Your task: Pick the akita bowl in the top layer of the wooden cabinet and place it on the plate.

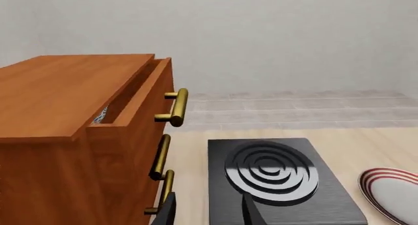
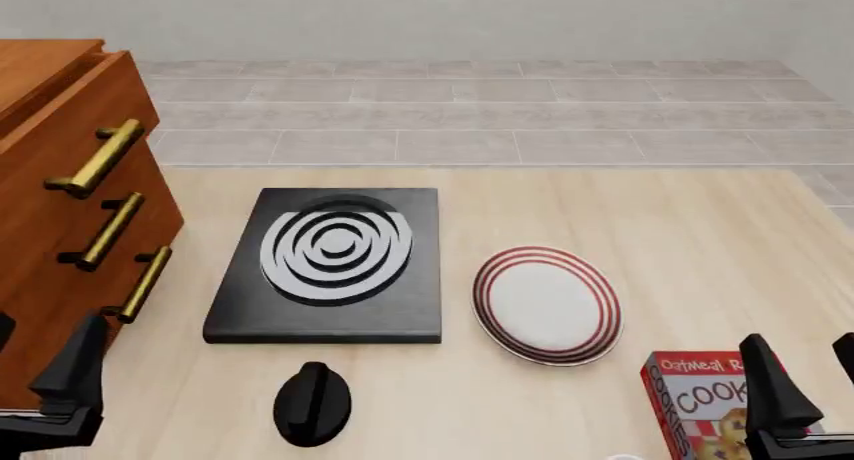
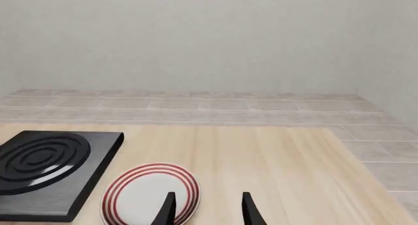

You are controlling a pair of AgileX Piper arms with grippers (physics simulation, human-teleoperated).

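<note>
Top layer (image 1: 134, 95) of the wooden cabinet (image 1: 62, 137) stands partly pulled out, a narrow gap showing behind its front. In that gap, a sliver of speckled white: the akita bowl (image 1: 99, 116), mostly hidden, lying inside the drawer.

Left tool (image 1: 207, 213): fingers spread apart, nothing between them, low over the tabletop (image 2: 694, 240) near the cabinet's lowest handle. The bowl lies up and to that tool's left, so the reach must go upward and into the drawer opening from above. The gap looks tight, in my judgement.

Right tool (image 3: 205, 210): also parted and empty, hovering close to the plate (image 2: 547, 304). The plate sits right of the black stove (image 2: 334, 260), well apart from the cabinet.

Left arm clearly nearer the bowl; right arm nearer the plate.
</note>
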